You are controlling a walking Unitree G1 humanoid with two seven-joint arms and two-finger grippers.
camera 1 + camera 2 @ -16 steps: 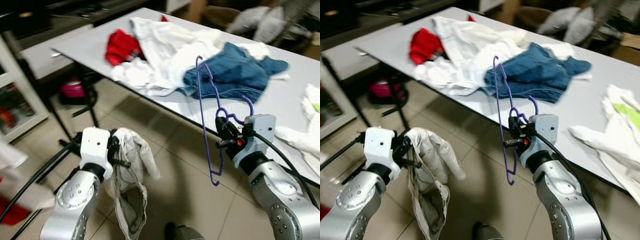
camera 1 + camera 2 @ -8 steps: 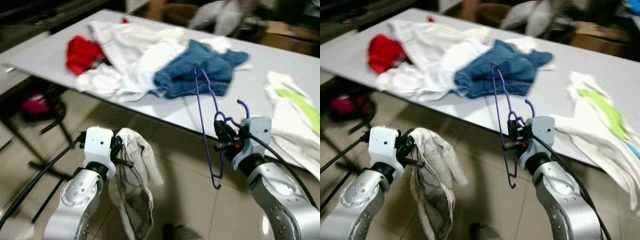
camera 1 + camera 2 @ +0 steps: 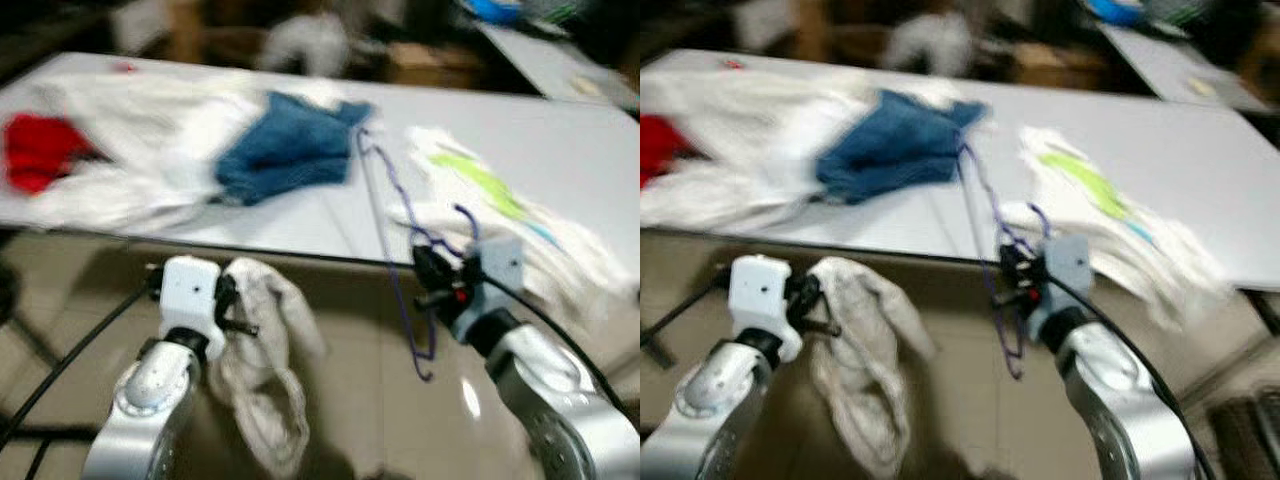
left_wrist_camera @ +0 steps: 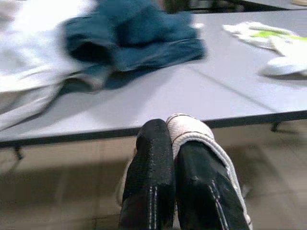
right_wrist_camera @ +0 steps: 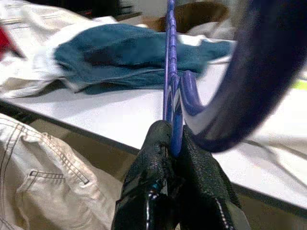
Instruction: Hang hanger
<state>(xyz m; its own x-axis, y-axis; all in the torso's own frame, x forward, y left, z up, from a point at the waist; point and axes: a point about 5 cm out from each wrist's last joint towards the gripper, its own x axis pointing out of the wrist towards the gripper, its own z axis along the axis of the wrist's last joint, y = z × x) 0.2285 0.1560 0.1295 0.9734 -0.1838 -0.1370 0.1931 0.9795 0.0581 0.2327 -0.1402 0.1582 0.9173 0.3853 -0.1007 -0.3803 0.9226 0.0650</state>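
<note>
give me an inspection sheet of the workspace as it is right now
surface: grey table, ahead of the robot, partly covered in laundry
job's things: purple hanger, held upright in front of the table edge
clutter: blue garment, red garment, white clothes, white and green garment, all lying on the table
grippers: right gripper fingers shut on the hanger near its hook; left gripper fingers shut on a beige garment that hangs toward the floor
cables: black cables along both arms
surroundings: tiled floor; background blurred, more furniture behind
</note>
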